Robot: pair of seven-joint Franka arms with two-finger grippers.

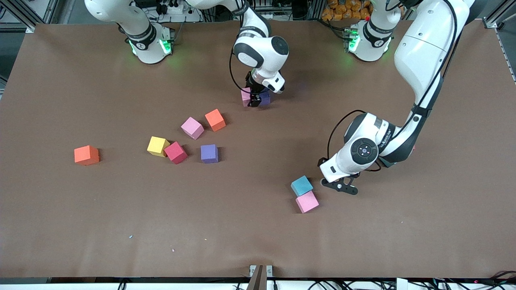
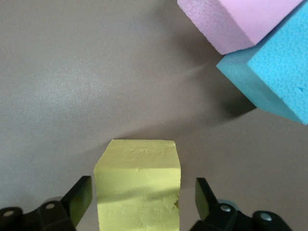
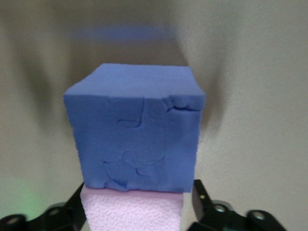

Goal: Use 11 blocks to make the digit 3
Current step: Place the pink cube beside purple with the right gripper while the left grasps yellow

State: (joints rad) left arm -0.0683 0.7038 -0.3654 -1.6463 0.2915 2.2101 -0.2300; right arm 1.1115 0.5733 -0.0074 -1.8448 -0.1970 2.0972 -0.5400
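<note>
The pink block (image 1: pixel 307 201) touching a blue block (image 1: pixel 301 185) lay nearest, beside the left hand (image 1: pixel 338 186), whose fingers stood apart around a light, squashy yellow block (image 2: pixel 138 185), best pinched on flat sides, while the right hand (image 1: pixel 254 101) stood apart around a pink cube (image 3: pixel 133 211) near the bases.

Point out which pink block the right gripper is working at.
The pink block beside the purple block, under the right gripper near the robots' bases. The other two pink ones lie apart: one beside an orange block, one touching the light blue block.
</note>
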